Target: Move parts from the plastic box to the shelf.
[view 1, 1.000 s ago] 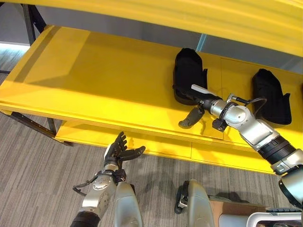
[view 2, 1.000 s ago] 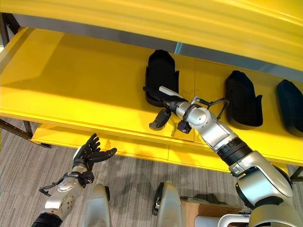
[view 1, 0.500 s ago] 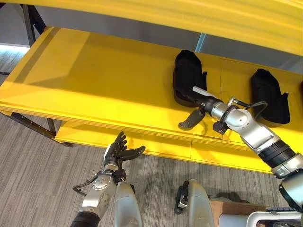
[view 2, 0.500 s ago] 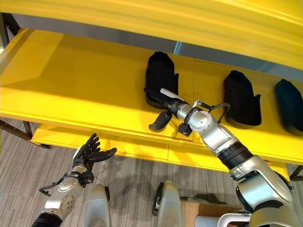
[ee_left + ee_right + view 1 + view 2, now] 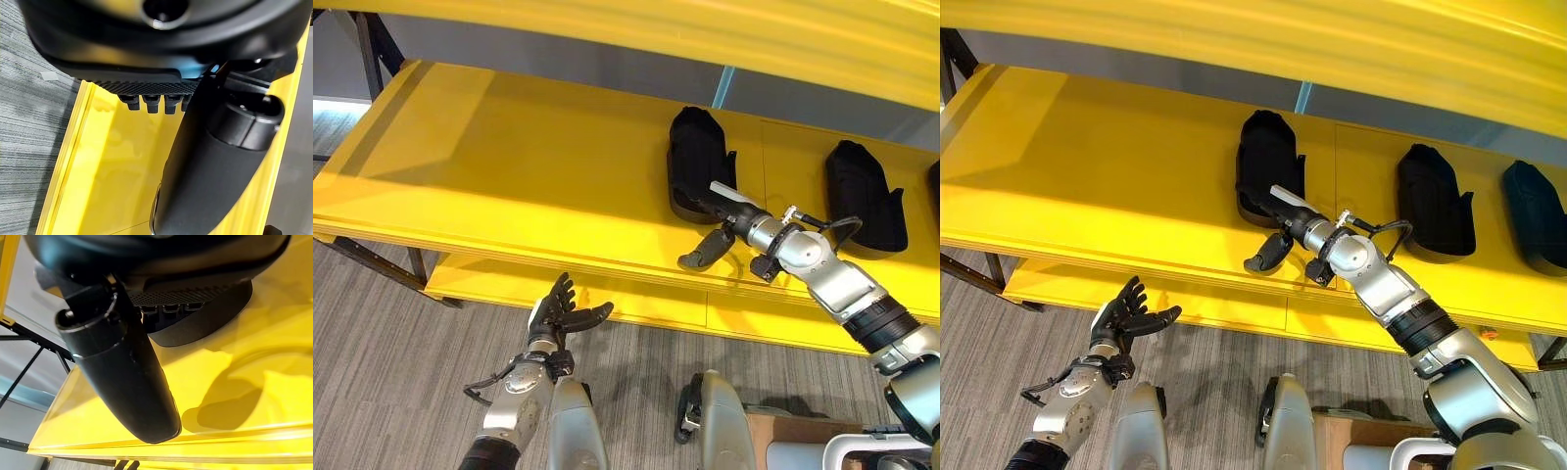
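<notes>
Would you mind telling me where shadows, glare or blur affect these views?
Left eye view: the upper shelf board is smeared by blur and shades the back of the yellow shelf. Right wrist view: the right hand casts a dark shadow on the glossy shelf, with bright glare beside it. Left wrist view: the left hand looms out of focus.

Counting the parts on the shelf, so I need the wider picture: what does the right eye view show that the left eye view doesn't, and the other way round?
Right eye view alone: most of a third black part at the shelf's far right; the left eye view catches just its edge.
Left eye view alone: more of the yellow shelf's bare left end.
Both: two black parts, the right robot hand open by the leftmost part, and the left robot hand open below the shelf, over grey floor.
</notes>
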Controlling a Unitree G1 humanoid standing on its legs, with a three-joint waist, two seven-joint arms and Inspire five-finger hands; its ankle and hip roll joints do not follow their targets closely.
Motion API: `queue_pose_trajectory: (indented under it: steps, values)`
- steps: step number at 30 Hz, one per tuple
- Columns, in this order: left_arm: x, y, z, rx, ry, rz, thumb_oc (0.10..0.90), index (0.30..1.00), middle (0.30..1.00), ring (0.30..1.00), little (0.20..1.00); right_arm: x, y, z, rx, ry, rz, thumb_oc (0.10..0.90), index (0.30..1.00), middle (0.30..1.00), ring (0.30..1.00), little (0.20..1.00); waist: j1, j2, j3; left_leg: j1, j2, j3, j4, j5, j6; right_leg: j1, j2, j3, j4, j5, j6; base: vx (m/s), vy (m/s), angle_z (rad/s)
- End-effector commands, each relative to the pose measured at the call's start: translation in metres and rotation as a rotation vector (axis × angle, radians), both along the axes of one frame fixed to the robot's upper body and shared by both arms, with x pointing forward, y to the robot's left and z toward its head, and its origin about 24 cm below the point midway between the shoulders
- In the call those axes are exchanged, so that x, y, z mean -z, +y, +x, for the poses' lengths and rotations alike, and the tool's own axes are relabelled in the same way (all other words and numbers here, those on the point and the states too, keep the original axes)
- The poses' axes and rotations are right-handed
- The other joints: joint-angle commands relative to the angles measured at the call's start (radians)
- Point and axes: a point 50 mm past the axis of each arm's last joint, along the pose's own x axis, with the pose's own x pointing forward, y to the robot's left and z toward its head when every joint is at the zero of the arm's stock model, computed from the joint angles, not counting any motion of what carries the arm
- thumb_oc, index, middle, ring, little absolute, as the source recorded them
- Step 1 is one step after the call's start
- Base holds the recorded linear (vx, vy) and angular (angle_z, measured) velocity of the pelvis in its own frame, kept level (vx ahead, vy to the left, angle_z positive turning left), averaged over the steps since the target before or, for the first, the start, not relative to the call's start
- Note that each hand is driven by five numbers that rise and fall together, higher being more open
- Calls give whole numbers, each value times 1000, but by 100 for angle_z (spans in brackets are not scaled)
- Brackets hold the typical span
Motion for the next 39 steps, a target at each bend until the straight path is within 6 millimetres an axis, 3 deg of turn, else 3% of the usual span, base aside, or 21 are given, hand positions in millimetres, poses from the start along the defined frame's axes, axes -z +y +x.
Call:
queue_pose_trajectory:
  steps: [1,15,24,31,34,35,39]
  values:
    - [-37,-7,15,65,-196,10,900,1000,1000,1000,1000,-20,11,-5,-58,-72,119,900,1000,1000,1000,1000,22,1,-24,-35,26,-98,9,19,14,93,-61,24,-103,45,53,0,0,0]
    - [-35,-7,14,51,-186,0,900,1000,1000,1000,1000,-5,14,-7,-48,-38,148,900,1000,1000,1000,1000,21,-1,-30,-33,32,-102,2,23,13,93,-54,21,-105,47,53,0,0,0]
    - [-34,-7,14,50,-185,-1,900,1000,1000,1000,1000,-9,14,-6,-38,-65,150,900,1000,1000,1000,1000,22,-2,-31,-34,32,-103,0,25,11,97,-54,19,-110,45,52,0,0,0]
    - [-33,-3,13,33,-179,2,900,1000,1000,1000,1000,-48,1,-8,-16,-222,134,900,1000,1000,1000,1000,17,-9,-34,-36,33,-102,0,24,13,96,-52,21,-110,48,54,0,0,0]
    - [-33,-2,13,31,-179,1,900,1000,1000,1000,1000,-52,-1,-9,-12,-242,133,900,1000,1000,1000,1000,16,-10,-35,-35,34,-102,0,24,14,96,-52,21,-111,48,54,0,0,0]
    - [-34,0,12,24,-181,0,900,1000,1000,1000,1000,-84,-9,-17,-14,-370,112,900,1000,1000,1000,1000,14,-14,-38,-36,35,-103,2,21,14,97,-53,20,-113,49,56,0,0,0]
    - [-32,1,11,22,-176,0,900,1000,1000,1000,1000,-102,-11,-24,-32,-442,87,900,1000,1000,1000,1000,11,-16,-42,-39,33,-102,4,21,14,94,-52,23,-110,49,55,0,0,0]
